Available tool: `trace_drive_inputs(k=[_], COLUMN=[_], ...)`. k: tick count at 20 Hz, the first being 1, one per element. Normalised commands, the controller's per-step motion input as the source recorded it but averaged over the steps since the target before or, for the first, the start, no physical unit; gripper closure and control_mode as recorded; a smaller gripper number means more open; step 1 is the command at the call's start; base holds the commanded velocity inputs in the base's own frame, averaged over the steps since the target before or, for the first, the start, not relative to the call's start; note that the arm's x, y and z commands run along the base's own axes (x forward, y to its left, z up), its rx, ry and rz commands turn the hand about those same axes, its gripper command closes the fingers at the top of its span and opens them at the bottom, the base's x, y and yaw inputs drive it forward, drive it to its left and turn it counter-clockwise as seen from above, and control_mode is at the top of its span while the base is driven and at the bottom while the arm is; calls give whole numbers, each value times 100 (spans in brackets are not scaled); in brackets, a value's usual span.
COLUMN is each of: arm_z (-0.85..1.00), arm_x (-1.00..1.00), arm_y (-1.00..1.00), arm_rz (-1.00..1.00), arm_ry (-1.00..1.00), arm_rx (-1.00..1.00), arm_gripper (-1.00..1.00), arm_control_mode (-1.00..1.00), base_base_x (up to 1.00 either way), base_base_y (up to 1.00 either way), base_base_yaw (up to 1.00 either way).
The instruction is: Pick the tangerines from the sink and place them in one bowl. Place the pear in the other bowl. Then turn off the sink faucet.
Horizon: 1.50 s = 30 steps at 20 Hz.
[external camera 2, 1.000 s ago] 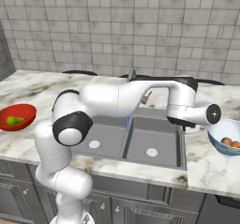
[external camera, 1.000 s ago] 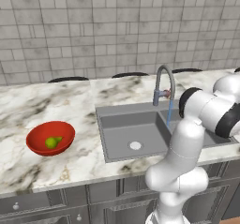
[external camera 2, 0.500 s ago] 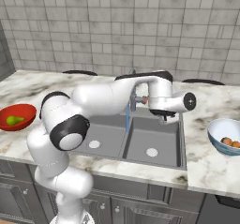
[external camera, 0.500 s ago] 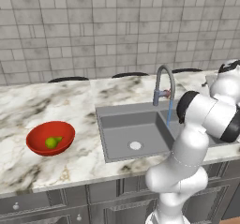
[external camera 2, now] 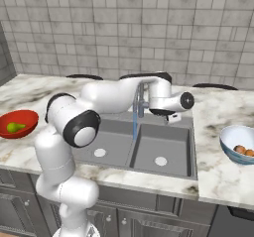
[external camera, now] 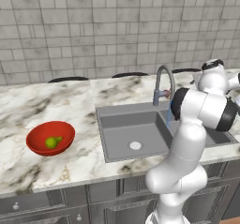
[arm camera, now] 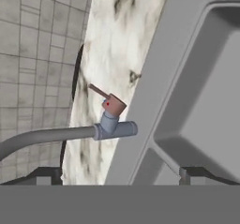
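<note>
No brand, label or writing can be read on anything here. The gripper [external camera 2: 171, 116] hangs over the back rim of the sink [external camera 2: 171, 154], just beside the sink faucet [external camera 2: 140, 99]. In the hand view its two dark fingertips [arm camera: 47, 175] stand wide apart, jaws open and holding nothing, with the faucet's base and its small reddish-brown side handle [arm camera: 111, 103] lying between them further off, not touching either tip. A thin blue stream of water [external camera 2: 134, 124] falls from the spout into the basin, so the faucet runs. The left base view shows the red bowl [external camera: 50, 138] on the marble counter [external camera: 28, 106] left of the sink, with the yellow-green pear [external camera: 52, 142] inside it. The right base view adds the pale bluish-white bowl [external camera 2: 233, 138] on the counter right of the sink, holding two orange-brown tangerines [external camera 2: 243, 150]. Both basins show white round drains [external camera 2: 159, 160] and no fruit.
</note>
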Motion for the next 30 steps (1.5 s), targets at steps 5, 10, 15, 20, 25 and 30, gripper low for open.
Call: trace_drive_inputs(k=[5, 10, 15, 20, 25, 30], arm_z=[-10, -18, -30, -6, -4, -19], arm_x=[55, 39, 25, 26, 32, 34], arm_y=[0, 0, 0, 0, 0, 3], arm_rz=[2, 12, 15, 13, 12, 12], arm_ry=[-7, -17, -5, -8, -12, -8], arm_rx=[1, 1, 0, 0, 0, 0], arm_gripper=[-100, -100, -100, -100, -100, -100], arm_control_mode=[-100, -100, -100, -100, -100, -100], base_base_x=[0, 0, 0, 0, 0, 0], base_base_y=[0, 0, 0, 0, 0, 0], base_base_yaw=[0, 0, 0, 0, 0, 0])
